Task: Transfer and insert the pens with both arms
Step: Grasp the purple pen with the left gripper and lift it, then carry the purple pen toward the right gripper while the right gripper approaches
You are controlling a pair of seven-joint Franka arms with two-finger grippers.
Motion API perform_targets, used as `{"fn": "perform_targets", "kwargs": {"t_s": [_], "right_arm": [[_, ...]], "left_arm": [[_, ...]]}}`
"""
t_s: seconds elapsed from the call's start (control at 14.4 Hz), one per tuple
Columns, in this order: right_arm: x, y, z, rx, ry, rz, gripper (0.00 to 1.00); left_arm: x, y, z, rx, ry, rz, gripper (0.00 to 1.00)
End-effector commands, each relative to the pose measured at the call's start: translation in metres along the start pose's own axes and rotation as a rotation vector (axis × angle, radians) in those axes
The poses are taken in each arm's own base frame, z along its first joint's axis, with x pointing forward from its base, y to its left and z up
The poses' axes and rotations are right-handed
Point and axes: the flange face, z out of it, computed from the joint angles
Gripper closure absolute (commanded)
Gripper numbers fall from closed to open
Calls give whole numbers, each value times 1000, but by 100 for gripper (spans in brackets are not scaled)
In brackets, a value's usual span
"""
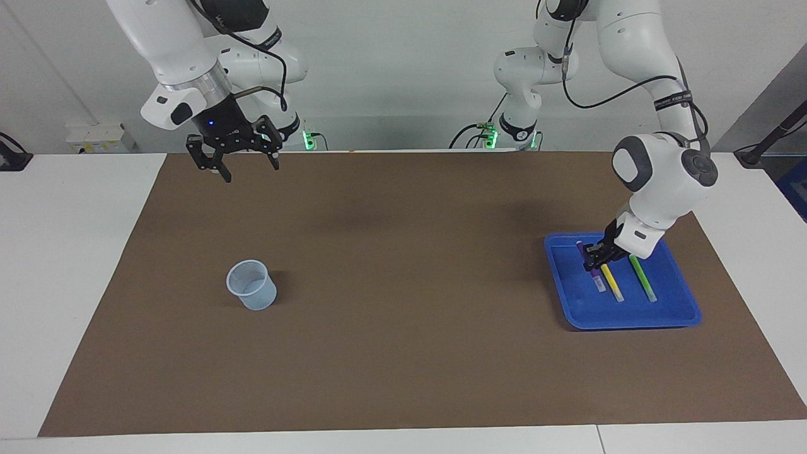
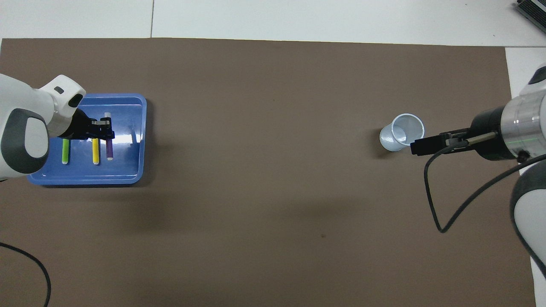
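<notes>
My left gripper is shut on the purple pen near its middle and holds it just above the blue tray. In the overhead view the purple pen runs through the left gripper, its pale end pointing away from the robots. The yellow pen and the green pen lie side by side in the tray. My right gripper hangs open and empty in the air, over the mat at the right arm's end.
A pale blue cup stands upright on the brown mat toward the right arm's end. From above, the right gripper shows beside the cup. A black cable hangs from the right arm.
</notes>
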Motion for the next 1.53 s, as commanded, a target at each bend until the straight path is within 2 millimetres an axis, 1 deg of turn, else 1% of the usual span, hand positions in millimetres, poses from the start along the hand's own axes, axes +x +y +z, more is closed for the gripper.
{"fn": "perform_targets", "kwargs": {"t_s": [0.0,0.07,0.14,0.21,0.35,0.42,0.49,0.56,0.63,0.7,0.77,0.84,0.9,0.97,1.04,1.18,1.32,1.39,1.46], "right_arm": [[-9,-9,1,74,-6,159,0],[-10,-16,2,89,-12,208,0],[-11,-29,5,96,-18,237,0],[-11,-34,5,98,-23,269,0],[-11,-40,4,150,-31,299,0],[-11,-43,3,169,-31,313,0],[-8,-44,2,184,-10,347,0],[-3,-51,3,200,24,378,0],[-2,-61,13,204,27,395,0],[-3,-69,19,221,24,424,0],[-5,-79,20,228,14,448,0],[-6,-85,20,233,9,482,0],[-6,-90,21,239,4,522,0],[-7,-96,21,261,-9,561,0],[-8,-100,22,282,-22,591,0],[-7,-104,21,302,-12,619,0],[-10,-124,21,345,-18,607,0],[-12,-135,26,350,-11,592,0],[-17,-150,30,354,-10,570,0]], "left_arm": [[-13,-13,-37,-51,-19,-75,100],[-20,-14,-51,-56,-33,-79,100],[-28,-11,-63,-58,-47,-72,100],[-34,-11,-76,-60,-53,-70,100],[-48,-10,-112,-65,-69,-64,100],[-59,-3,-128,-65,-82,-60,100],[-69,4,-145,-66,-72,-97,100],[-76,10,-158,-66,-62,-139,100],[-85,15,-170,-65,-62,-163,100],[-93,23,-177,-69,-76,-184,100],[-99,31,-179,-93,-98,-230,100],[-104,38,-182,-123,-116,-307,100],[-104,43,-181,-135,-125,-379,100],[-105,53,-179,-134,-126,-415,100],[-108,75,-175,-129,-130,-439,100],[-110,109,-172,-154,-121,-582,100],[-114,134,-166,-206,-142,-723,100],[-115,141,-165,-238,-161,-787,100],[-117,151,-165,-260,-179,-839,100]]}}
